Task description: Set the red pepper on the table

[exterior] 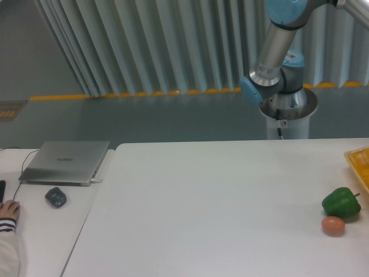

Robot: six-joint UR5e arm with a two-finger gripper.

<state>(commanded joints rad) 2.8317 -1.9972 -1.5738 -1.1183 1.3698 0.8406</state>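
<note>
The arm (pixel 275 49) rose from its base (pixel 287 112) behind the far edge of the table (pixel 219 202) and ran out through the top right corner of the frame — the gripper was out of view, so I couldn't tell how far the fingers were open or whether they held anything. The red pepper wasn't visible anywhere in the shot. At the right side of the table sat a green pepper (pixel 341 203), with a small orange-brown ball (pixel 333 225) touching or just beside its near edge. A yellow basket (pixel 360 161) poked in from the right edge, just beyond the green pepper. On the adjoining desk (pixel 40 231) at left lay a closed grey laptop (pixel 65 161), a dark mouse (pixel 56 197) just in front of it, and a person's hand (pixel 8 210) at the left edge
</note>
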